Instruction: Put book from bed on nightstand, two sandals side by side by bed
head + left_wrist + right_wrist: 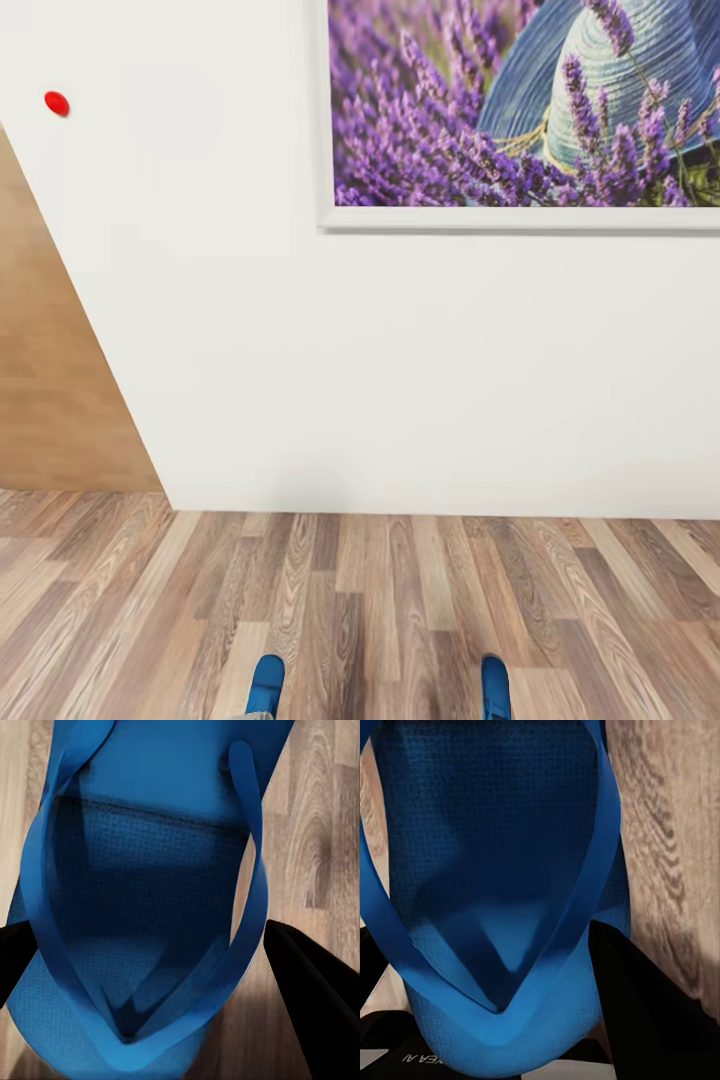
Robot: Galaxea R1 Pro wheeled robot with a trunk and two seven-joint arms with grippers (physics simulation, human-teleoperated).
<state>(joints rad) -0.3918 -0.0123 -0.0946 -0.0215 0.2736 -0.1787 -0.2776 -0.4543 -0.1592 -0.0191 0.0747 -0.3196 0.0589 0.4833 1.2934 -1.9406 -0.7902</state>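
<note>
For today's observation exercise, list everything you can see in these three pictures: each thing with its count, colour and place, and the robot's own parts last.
Sandals: two, bright blue; tips at the head view's bottom edge, left one, right one; each fills a wrist view between that gripper's fingers.
Floor: one, brown wood planks, below the wall.
Wall: one, white, straight ahead.
Framed picture: one, purple lavender with a blue hat, white frame, upper right of wall.
Red dot: one, upper left of wall.
Wooden panel: one, light brown, far left.
Left gripper: black fingers either side of a sandal.
Right gripper: black fingers either side of a sandal.
</note>
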